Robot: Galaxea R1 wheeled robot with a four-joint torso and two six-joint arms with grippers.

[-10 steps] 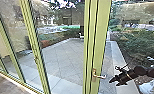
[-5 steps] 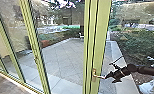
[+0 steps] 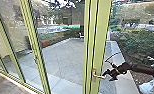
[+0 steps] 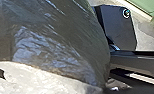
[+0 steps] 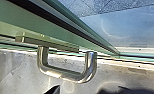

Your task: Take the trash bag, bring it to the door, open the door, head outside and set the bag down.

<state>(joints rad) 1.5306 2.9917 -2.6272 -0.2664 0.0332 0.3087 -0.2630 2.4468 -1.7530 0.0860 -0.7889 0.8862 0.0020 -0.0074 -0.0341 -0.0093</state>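
The right gripper (image 3: 107,77) stands open in the head view, its front end close to the metal lever handle (image 3: 99,77) on the door's green frame (image 3: 101,32). Whether they touch I cannot tell. In the right wrist view the bent handle (image 5: 60,75) shows large along the door edge (image 5: 68,32), and a dark fingertip (image 5: 53,90) of the right gripper lies below the bend. Close to the left wrist camera is the dark, shiny trash bag (image 4: 55,42), full and rounded; how it is held is hidden.
Tall glass panels in green frames (image 3: 34,47) run to the left of the door. Behind the glass lie a paved yard (image 3: 65,57) and a planted bed (image 3: 138,42). A strip of indoor floor (image 3: 5,83) shows at the lower left.
My right gripper has moved left to the door handle, and its arm has turned somewhat. The head camera's view and the door have hardly changed.
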